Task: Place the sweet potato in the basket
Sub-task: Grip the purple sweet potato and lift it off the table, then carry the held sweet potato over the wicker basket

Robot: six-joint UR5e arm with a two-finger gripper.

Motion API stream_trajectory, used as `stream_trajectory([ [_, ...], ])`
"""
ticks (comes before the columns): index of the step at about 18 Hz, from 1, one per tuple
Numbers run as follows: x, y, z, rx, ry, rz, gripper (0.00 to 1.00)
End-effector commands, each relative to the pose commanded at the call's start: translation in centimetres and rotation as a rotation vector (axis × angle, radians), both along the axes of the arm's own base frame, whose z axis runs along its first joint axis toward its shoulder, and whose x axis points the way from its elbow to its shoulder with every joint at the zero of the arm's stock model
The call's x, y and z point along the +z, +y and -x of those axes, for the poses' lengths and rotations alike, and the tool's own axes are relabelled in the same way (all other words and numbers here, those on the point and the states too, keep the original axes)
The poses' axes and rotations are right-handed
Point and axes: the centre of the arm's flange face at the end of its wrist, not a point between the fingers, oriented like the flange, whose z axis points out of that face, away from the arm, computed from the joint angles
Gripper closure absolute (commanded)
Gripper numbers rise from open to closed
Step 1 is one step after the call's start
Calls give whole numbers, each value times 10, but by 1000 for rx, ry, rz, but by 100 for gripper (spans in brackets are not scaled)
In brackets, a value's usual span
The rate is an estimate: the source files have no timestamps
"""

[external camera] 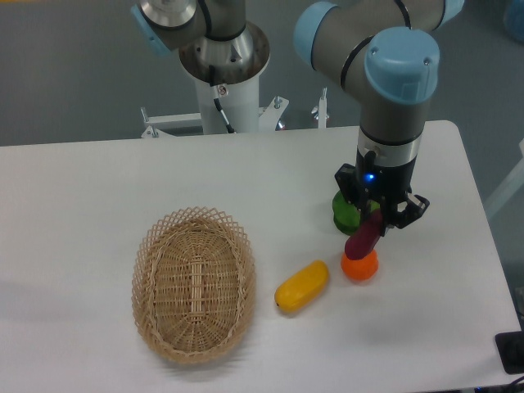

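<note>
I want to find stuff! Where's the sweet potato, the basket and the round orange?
sweet potato (363,237): fixed camera, middle of its purple body, in the pincer.
basket (148,246): fixed camera, left rim.
round orange (360,268): fixed camera, its front.

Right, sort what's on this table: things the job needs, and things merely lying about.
Needed: the sweet potato, held in the gripper; the basket.

Lying about: yellow fruit; orange; green object behind the gripper, partly hidden.

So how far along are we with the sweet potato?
Pickup looks done: the gripper holds the sweet potato, apparently lifted above the round orange. Still left: carrying it across to the basket, which has nothing in it, and releasing it there.
</note>
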Motion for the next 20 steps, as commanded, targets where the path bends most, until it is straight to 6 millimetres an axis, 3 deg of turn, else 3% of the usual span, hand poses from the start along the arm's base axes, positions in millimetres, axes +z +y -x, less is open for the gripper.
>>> stream_trajectory([
  [8,-4,1,-2,1,-7,3,66],
  [13,-20,11,-6,34,-35,11,66],
  [17,-25,30,-30,28,-50,18,62],
  [20,-35,54,-68,57,-77,16,63],
])
